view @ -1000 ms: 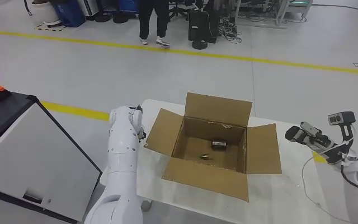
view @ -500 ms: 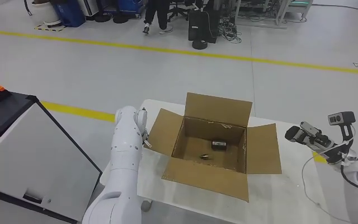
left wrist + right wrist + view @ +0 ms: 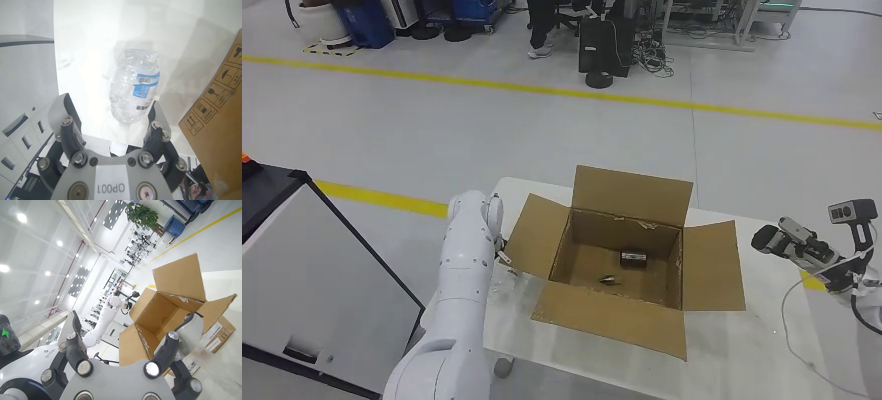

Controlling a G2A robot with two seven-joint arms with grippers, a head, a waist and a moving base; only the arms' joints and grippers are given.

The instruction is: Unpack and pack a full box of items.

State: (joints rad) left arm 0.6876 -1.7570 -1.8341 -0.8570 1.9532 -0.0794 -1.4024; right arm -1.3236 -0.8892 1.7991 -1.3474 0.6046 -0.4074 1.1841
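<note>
An open cardboard box (image 3: 712, 268) stands mid-table with its flaps spread. On its floor lie a dark item (image 3: 633, 259) and a smaller item (image 3: 608, 280). A clear water bottle (image 3: 135, 89) with a blue label lies on the white table beside the box's left wall (image 3: 217, 113). My left gripper (image 3: 111, 106) hangs open just above the bottle's cap end, fingers wide apart and not touching it. The left arm (image 3: 470, 262) stands by the left flap. My right gripper (image 3: 134, 321) is open and holds nothing, off to the box's right (image 3: 777, 240).
The white table (image 3: 762, 350) has bare surface in front of and to the right of the box. A grey cabinet (image 3: 312, 270) stands left of the table. Shipping labels sit on the box's side (image 3: 217, 336).
The left arm has shifted slightly along the box's left flap. The right arm and the box's contents have not moved.
</note>
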